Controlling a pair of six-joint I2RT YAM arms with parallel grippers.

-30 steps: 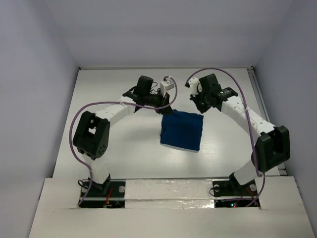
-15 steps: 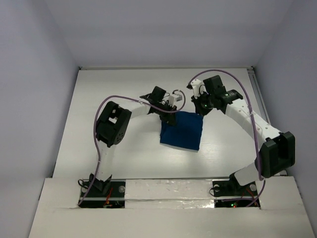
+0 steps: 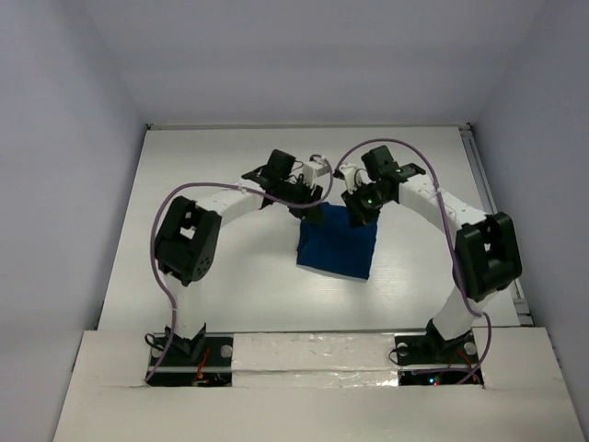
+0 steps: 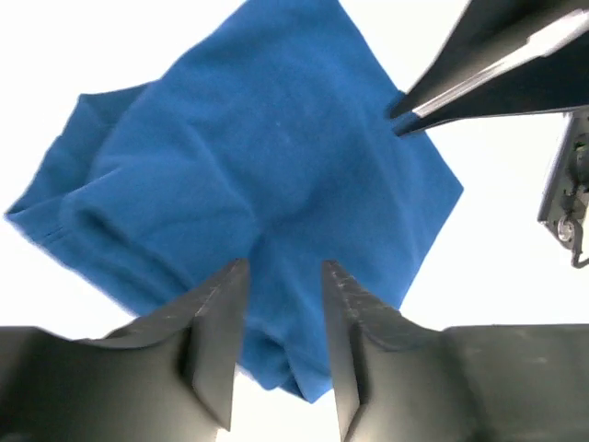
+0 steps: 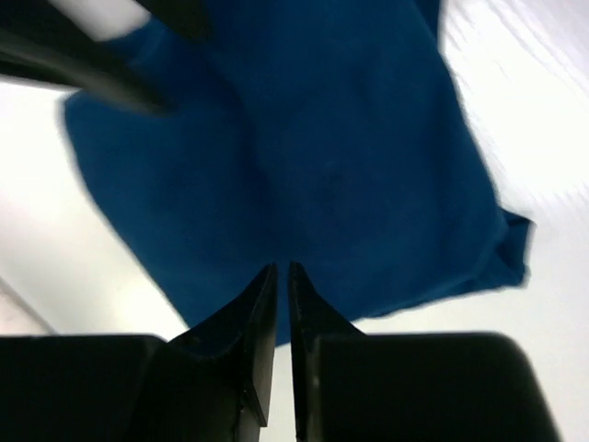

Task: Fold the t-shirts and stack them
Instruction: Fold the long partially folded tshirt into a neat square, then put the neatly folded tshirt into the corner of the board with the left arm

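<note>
Further toward 9 o'clock along the far edge of the t-shirt than half a second back: the right gripper. Points tips-down at the blue cloth, jaws drawn almost together with only a thin slit between; cannot tell whether any cloth is pinched. At the t-shirt's 11 o'clock corner, the left gripper, jaws partly spread above the cloth, nothing clamped. Folded t-shirt flat on the table, near its middle, slightly toward 3 o'clock.
</note>
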